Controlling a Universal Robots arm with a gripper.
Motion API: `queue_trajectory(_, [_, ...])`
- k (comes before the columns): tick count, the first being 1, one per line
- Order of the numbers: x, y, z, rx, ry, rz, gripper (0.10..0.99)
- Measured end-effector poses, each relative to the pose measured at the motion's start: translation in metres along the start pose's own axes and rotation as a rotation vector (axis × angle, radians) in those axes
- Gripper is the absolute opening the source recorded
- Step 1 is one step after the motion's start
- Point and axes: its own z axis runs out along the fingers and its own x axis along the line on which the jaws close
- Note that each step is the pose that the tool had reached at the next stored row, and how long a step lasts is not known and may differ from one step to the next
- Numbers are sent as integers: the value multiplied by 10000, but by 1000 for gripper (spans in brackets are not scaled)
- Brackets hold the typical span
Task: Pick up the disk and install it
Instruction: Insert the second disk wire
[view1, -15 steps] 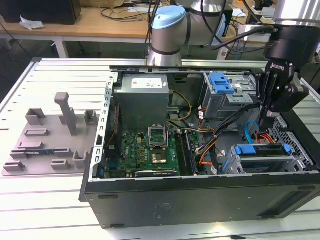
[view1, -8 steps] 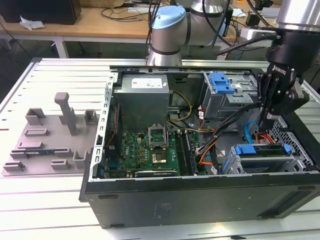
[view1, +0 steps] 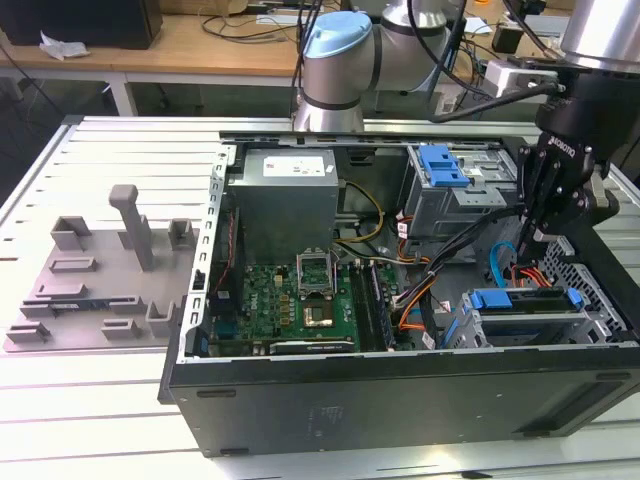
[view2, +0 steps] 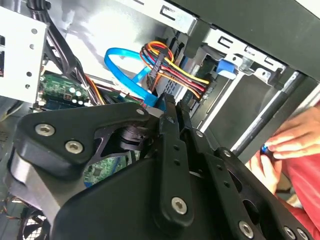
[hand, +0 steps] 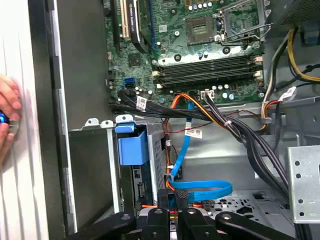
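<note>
My hand (view1: 541, 232) hangs inside the open computer case (view1: 400, 395) at the right of the exterior view, fingers nearly closed, most likely with something thin between them. Just below, at lower right, the disk (view1: 527, 322) already sits in its bay under the blue carrier rail (view1: 525, 298). I judge the installing step nearly done. In the first wrist view my fingertips (hand: 176, 196) sit beside the blue data cable (hand: 202, 189). A person's hand (hand: 9, 117) rests outside the case on the bench (view1: 110, 150); care is called for.
</note>
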Motion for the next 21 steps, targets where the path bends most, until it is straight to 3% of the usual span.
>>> queue_trajectory(2, [25,-3,5,20,-180,4,161])
queue_trajectory(5, [104,-10,20,23,-700,5,161])
queue_trajectory(7, [133,-13,26,18,-894,1,161])
queue_trajectory(8, [163,-15,32,13,-1124,-11,161])
queue_trajectory(9, [181,-15,36,8,-1237,-23,161])
queue_trajectory(13, [230,-9,46,9,-1447,-108,161])
queue_trajectory(21, [379,4,50,17,-1665,-261,161])
